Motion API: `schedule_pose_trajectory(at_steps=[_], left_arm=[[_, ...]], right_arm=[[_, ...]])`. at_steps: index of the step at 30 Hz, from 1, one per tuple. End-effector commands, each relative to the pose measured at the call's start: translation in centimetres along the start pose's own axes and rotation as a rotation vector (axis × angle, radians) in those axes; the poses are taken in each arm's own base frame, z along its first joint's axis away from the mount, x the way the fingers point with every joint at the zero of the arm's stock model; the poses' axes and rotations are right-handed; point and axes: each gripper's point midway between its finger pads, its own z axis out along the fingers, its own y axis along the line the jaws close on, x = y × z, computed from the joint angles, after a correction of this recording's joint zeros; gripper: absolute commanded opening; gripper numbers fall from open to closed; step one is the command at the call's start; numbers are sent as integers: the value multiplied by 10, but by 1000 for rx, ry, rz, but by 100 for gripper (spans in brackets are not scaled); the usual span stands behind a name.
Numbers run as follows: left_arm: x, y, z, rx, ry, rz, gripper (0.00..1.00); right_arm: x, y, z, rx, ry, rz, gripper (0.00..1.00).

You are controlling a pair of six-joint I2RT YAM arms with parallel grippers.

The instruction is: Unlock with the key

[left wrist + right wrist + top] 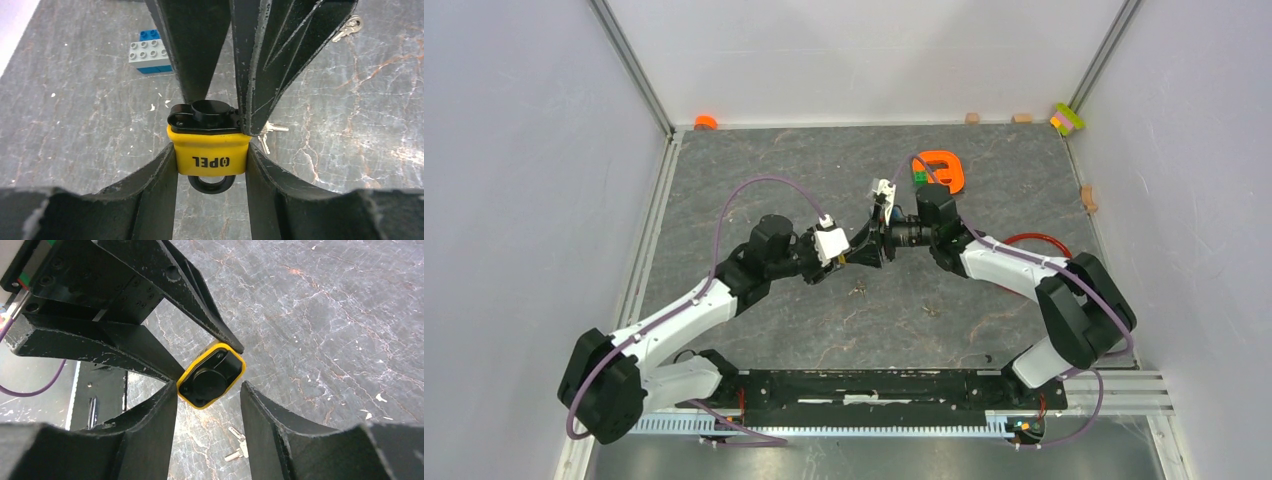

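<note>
Holding the padlock [210, 159] firm is the left gripper's [211, 150] job, and its fingers are clamped on the yellow sides with the black end turned toward the right gripper [208, 388]. That one has its fingers apart on either side of the black end. One touches the yellow rim and a gap shows at the other, so it seems to grip nothing yet. The key [236, 444] is in neither gripper. It lies flat on the table [325, 315] below the padlock, near the right fingers, and another key [350, 26] lies farther off. Unlocking probably calls for the right gripper to go down and pinch the key by its wide head, since it is thin and flat. It should then line the blade up squarely with the lock while the left grip holds steady.
</note>
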Motion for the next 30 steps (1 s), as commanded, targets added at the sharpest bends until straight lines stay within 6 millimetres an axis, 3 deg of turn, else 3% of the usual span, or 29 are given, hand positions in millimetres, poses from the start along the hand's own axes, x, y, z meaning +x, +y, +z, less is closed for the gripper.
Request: schedule_pose_trajectory(at_steps=[1,4,10,20,30], left_arm=[[-31,20,-6,-95,-102,109,2],[-29,19,-5,-95,-95,120,2],[-24,16,-1,-86,-78,129,2],[-21,16,1,-86,-65,138,2],[-24,17,2,-93,-65,149,2]], right_arm=[[-15,4,3,-40,-42,-3,53],[-16,5,4,-52,-46,2,49],[-25,4,1,-49,-66,-5,52],[-30,0,-5,-40,-73,0,50],[-19,-2,-1,-45,-57,30,48]])
